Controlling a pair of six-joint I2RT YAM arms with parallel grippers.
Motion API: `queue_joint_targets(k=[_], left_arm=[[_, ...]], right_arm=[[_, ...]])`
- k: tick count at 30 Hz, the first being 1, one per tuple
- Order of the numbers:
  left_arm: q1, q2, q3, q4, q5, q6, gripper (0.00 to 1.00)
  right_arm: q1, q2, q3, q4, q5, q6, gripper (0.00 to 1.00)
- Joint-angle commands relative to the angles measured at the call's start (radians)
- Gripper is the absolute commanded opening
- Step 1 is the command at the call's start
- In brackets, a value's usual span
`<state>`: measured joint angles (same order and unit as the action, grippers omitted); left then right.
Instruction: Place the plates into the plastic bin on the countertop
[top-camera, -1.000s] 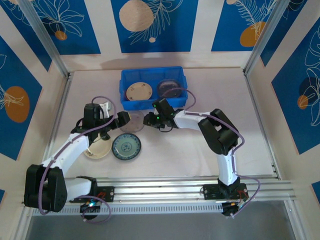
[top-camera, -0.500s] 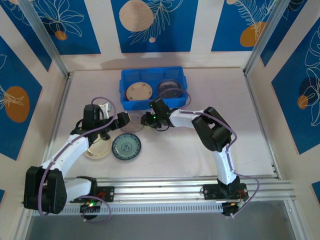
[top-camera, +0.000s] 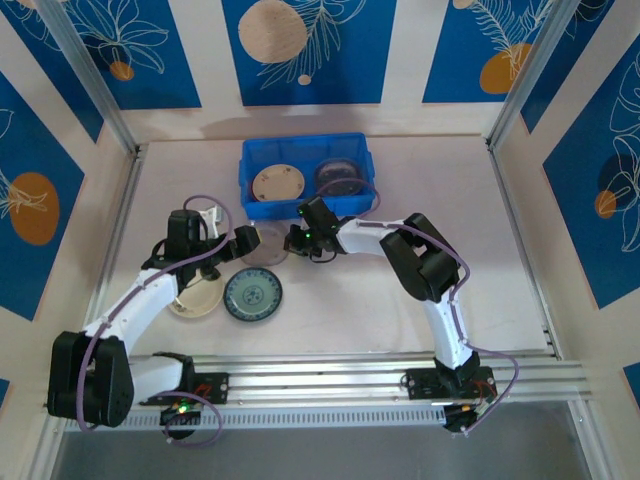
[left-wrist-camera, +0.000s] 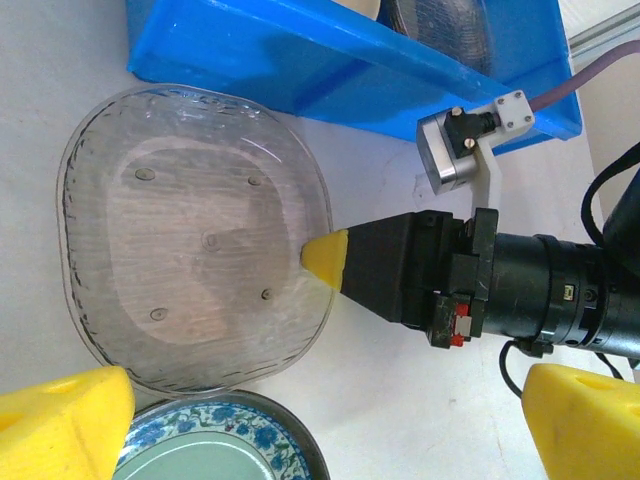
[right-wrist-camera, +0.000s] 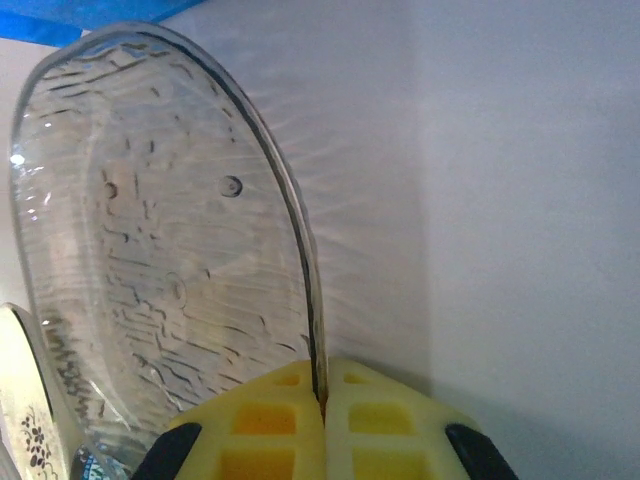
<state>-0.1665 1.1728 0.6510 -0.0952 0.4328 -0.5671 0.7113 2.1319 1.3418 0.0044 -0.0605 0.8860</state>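
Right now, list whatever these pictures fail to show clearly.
- Top view: cream plate partly under left arm.
- Top view: dark plates in blue bin too small to count.
- Left wrist view: teal-patterned plate cut by bottom edge.
- Right wrist view: lower rim of clear plate hidden behind right gripper.

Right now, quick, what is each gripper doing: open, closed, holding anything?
Left gripper: open, holding nothing.
Right gripper: closed on the rim of the clear plate.
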Motion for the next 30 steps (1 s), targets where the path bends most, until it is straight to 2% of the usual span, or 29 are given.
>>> queue_joint_targets(k=[1,7,14,25,30], left_arm=[[0.000,0.004,-0.006,0.009,-0.005,0.009,0.99],[0.000,-0.001,0.006,-0.009,-0.019,0.020,0.99],[0.001,0.027,0.042,-0.010,-0.006,0.025,0.99],[0.000,0.048,0.075,0.018,0.035,0.010,0.97],[-0.006,0.045,0.061,0.046,0.059,-0.005,0.95]], right_arm=[[-0.002,-0.015,-0.005,0.005,-0.028,0.014,0.01],[-0.023,-0.061,-0.058,0.047,-0.054,0.053,0.00],[-0.043,-0.181,-0.161,0.076,-0.082,0.082,0.00],[-0.061,-0.413,-0.275,-0.071,-0.088,0.007,0.00],[-0.066,-0.464,-0.283,-0.095,-0.075,0.002,0.00]])
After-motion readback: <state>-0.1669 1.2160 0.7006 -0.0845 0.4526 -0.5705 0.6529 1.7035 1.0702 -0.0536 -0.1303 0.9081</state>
